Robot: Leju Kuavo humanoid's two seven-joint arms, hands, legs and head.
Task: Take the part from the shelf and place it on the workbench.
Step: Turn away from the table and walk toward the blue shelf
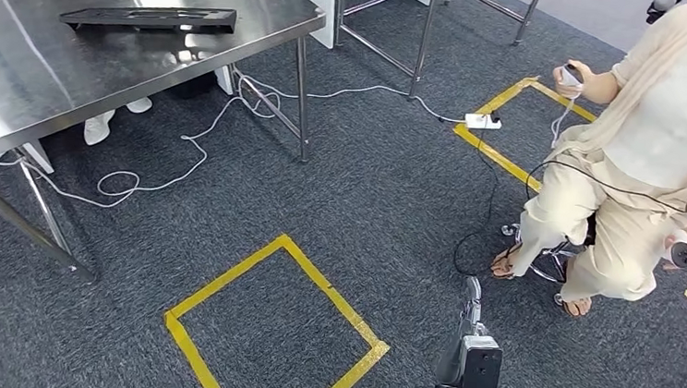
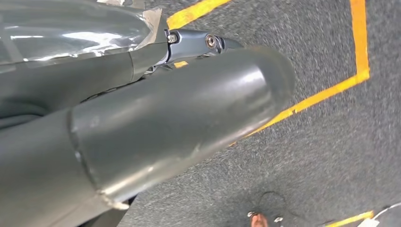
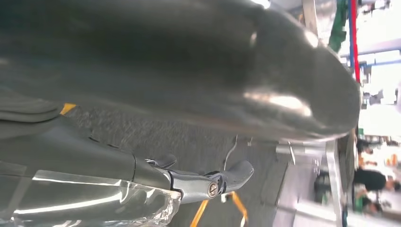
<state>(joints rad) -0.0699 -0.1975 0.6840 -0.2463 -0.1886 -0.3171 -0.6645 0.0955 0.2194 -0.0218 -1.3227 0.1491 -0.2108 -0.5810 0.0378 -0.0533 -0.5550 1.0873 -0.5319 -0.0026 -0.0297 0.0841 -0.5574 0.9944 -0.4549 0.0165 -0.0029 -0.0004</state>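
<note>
Both hands hang low, open and empty, while the part (image 1: 150, 18) lies on the table (image 1: 16, 76) far ahead-left, nearer the left hand (image 2: 142, 123).

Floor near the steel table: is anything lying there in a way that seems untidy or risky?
Yes. A white cable lies loose across the carpet beside the steel table, coiled in loops, and runs to a white power strip lying on the yellow tape. A black cable trails from there toward the seated person. Both could catch a foot.

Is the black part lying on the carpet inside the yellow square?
No, the black part lies on the steel table, well away from the yellow tape square on the carpet.
</note>
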